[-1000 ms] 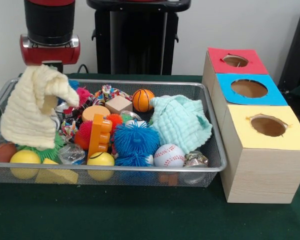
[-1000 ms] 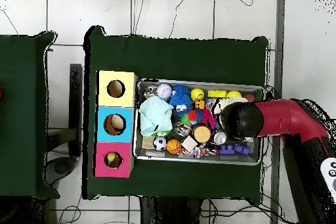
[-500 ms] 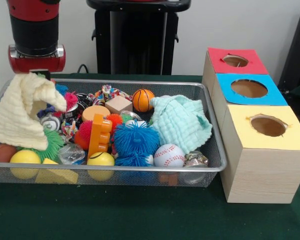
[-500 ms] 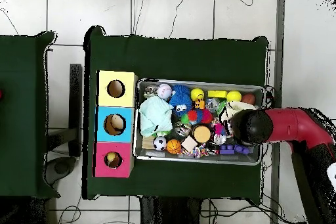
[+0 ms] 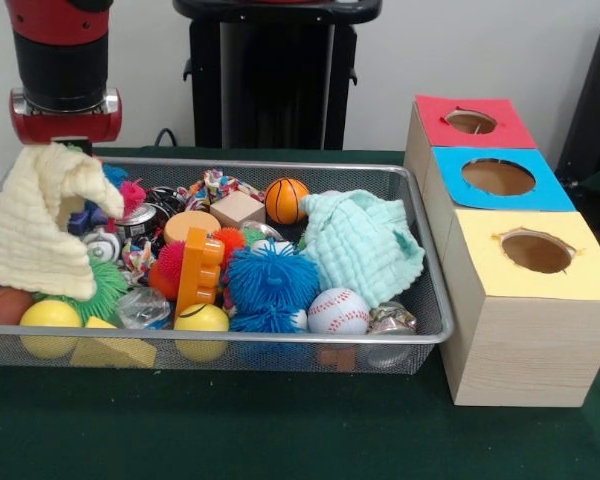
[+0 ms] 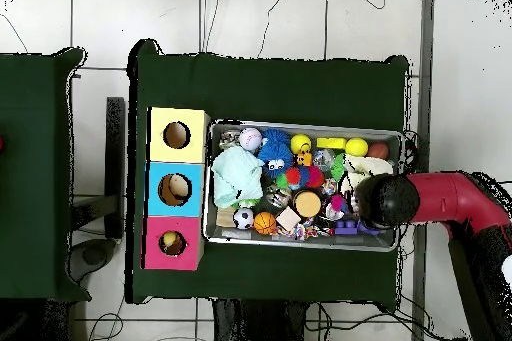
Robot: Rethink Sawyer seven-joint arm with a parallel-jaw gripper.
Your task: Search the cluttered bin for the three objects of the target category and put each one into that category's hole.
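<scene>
- Front view, counter [image 5: 280,440]: your dark green surface carries the bin at left and the box row at right.
- Mesh bin [image 5: 425,300]: a wire tray heaped with toys, just beside the boxes.
- Wooden boxes: you have three in a row, each with a round hole on top: yellow [image 5: 536,252] nearest the camera, blue [image 5: 498,177] in the middle, red [image 5: 471,121] farthest.
- Arm [image 5: 64,65]: red and black, standing over the bin's left end; in the overhead view it covers that corner [image 6: 390,200].
- Cream cloth [image 5: 40,225]: hangs in a peak directly under the arm, its lower edge draped onto the toys.
- Tool: hidden behind the cloth's peak; you cannot tell how wide it stands, but it grips the cloth and holds it up.
- Mint cloth [image 5: 365,245]: bunched at the bin's right end.
- Blue spiky ball [image 5: 270,285]: centre front.
- Orange block [image 5: 198,270]: upright, left of the spiky ball.
- Smaller balls: baseball [image 5: 337,311], basketball [image 5: 286,200], and two yellow balls [image 5: 50,325] [image 5: 201,325] along the front wall.
</scene>
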